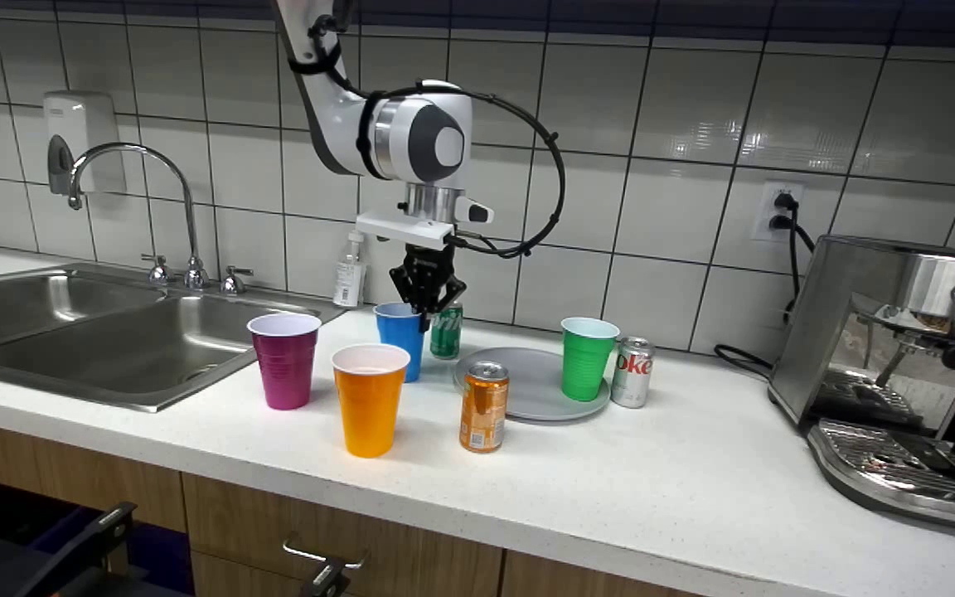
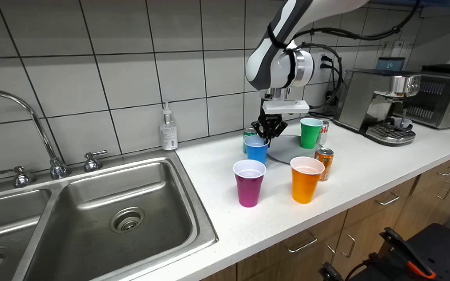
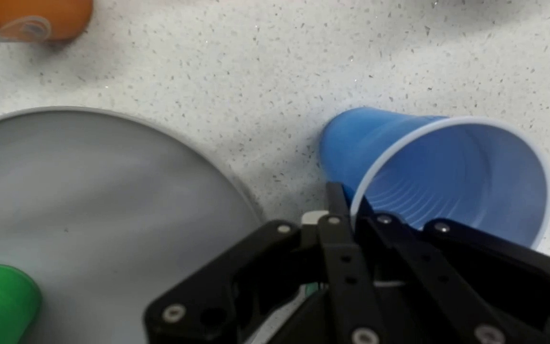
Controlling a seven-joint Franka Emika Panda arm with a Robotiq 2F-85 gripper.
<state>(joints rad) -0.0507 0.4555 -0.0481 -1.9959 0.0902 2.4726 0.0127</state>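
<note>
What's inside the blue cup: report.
The blue cup shows ridged wall and one finger of the end effector, which grips its rim; anything behind that finger or the near wall is covered.

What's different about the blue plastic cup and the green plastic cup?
The black gripper pinches the blue plastic cup by its rim, but nothing grips the green plastic cup. The green cup stands on the round grey plate, while the blue cup is beside that plate, not on it. Their outsides also differ in colour: one is blue, the other green. Both are open at the top and narrower toward the bottom.
</note>
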